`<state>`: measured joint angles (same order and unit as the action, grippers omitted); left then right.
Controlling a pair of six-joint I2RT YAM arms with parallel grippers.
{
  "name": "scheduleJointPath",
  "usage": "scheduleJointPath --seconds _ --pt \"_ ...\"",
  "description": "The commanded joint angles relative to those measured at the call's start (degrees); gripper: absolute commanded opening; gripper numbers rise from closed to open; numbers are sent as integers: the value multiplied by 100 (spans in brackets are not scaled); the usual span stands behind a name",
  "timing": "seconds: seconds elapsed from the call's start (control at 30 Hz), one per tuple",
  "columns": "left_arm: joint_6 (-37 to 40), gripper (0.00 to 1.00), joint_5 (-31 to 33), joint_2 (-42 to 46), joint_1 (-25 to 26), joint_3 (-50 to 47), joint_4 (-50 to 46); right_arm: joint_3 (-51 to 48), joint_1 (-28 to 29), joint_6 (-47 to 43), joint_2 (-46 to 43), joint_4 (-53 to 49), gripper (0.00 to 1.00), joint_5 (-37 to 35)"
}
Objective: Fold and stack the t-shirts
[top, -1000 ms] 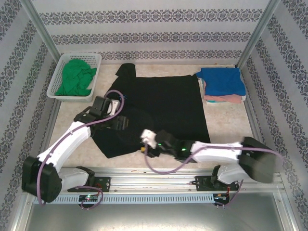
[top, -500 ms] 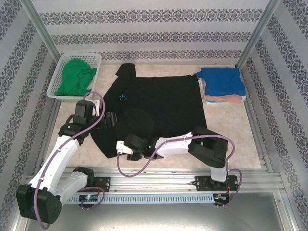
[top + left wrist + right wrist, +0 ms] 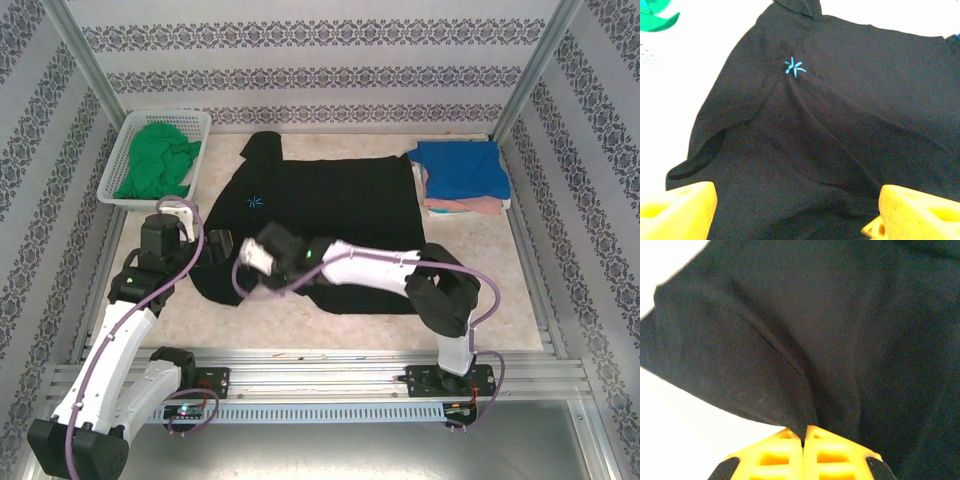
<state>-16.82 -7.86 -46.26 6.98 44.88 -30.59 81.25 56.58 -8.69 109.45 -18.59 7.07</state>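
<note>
The large black t-shirt (image 3: 350,215) lies spread in the middle of the table, its light-blue chest mark (image 3: 253,201) near the left side. My right gripper (image 3: 256,274) reaches across to the shirt's near-left part and is shut on a fold of the black cloth (image 3: 805,390) at its edge. My left gripper (image 3: 221,246) hangs open over the shirt's left sleeve area, with the black t-shirt (image 3: 830,140) below its yellow fingertips (image 3: 680,212) and nothing between them. A green t-shirt (image 3: 155,160) sits in the basket. A folded blue t-shirt (image 3: 460,165) rests on a pink one (image 3: 468,206) at the back right.
The white lattice basket (image 3: 128,128) stands at the back left. Patterned walls and metal posts close in the table on three sides. Bare tabletop (image 3: 480,280) runs along the near edge and right of the black shirt.
My right gripper swept left along the shirt's near edge, shut on the cloth and moved it away from the near edge. My left arm drew back to the left, uncovering the chest mark.
</note>
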Motion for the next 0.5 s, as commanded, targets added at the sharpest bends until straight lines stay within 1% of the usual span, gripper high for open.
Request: scheduleJointPath --seconds 0.0,0.07,0.13,0.2,0.27,0.33,0.4,0.47 --pt "-74 85 281 -88 -97 179 -166 1053 -764 1142 644 -1123 17 1331" --pt "-134 84 117 -170 -99 123 -154 1814 -1024 1276 1396 -1652 25 924" --pt "-242 83 -85 -173 -97 -8 -129 2408 -1184 1371 1858 -2052 44 636" --pt "-345 82 -453 -134 -89 -243 -76 2509 -1305 1449 1875 -2113 45 228" --pt "-495 82 -782 -103 -24 -566 66 2154 -1341 1510 1535 -1868 51 -172" --pt "-677 82 -976 -130 166 -946 357 1672 -1367 1483 1068 -1557 53 -253" --pt "-865 82 -1111 -343 491 -1275 789 997 -1369 1505 541 -1184 55 -318" --pt "-996 81 -1100 -766 829 -1430 1277 397 -1391 1604 -29 -973 56 -463"
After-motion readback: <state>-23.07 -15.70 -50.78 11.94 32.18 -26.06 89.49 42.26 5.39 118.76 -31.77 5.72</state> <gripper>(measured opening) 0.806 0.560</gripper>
